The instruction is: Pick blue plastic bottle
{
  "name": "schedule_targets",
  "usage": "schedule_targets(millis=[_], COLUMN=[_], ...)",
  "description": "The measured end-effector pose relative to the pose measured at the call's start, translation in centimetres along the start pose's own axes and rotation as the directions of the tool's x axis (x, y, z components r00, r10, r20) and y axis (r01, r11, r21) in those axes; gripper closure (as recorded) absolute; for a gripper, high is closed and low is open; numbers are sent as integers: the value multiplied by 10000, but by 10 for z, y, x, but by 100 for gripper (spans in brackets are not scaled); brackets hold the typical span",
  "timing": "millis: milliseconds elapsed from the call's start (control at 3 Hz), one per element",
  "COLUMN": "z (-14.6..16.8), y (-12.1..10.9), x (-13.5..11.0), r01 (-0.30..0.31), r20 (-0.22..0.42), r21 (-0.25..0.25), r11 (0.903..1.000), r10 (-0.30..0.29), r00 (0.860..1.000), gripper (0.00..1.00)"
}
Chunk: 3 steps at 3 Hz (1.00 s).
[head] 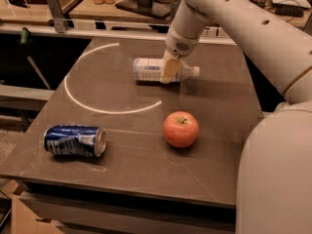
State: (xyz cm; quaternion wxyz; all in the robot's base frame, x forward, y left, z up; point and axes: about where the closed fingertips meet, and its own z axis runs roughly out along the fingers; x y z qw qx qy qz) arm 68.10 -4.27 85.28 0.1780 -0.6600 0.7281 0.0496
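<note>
The blue plastic bottle (148, 69) lies on its side on the dark table (219, 106), towards the back, with its white cap (195, 72) pointing right. It is clear, with a pale blue-and-white label. My gripper (169, 73) comes down from the white arm (229, 18) and sits right at the bottle, over the part between label and cap. Its tan tip covers the near side of the bottle. The bottle rests on the table.
A red apple (181, 128) stands in front of the bottle, right of centre. A dark blue drink can (74, 141) lies on its side at the front left. A white arc (97, 106) is drawn on the table. My white base (278, 179) fills the right foreground.
</note>
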Motion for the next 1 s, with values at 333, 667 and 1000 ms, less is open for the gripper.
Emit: schedule_targets(millis=[333,667,1000], z=[-22,-63,-63], y=[0,4,4], x=[-9,-23,-23], r01=[117,347,347], r20=[48,403,403], r21=[142,580,580], r11=[9998,9977,9977], r10=[-117,-371,-371], r00=[9999,9985,9985], gripper=[86,100,100])
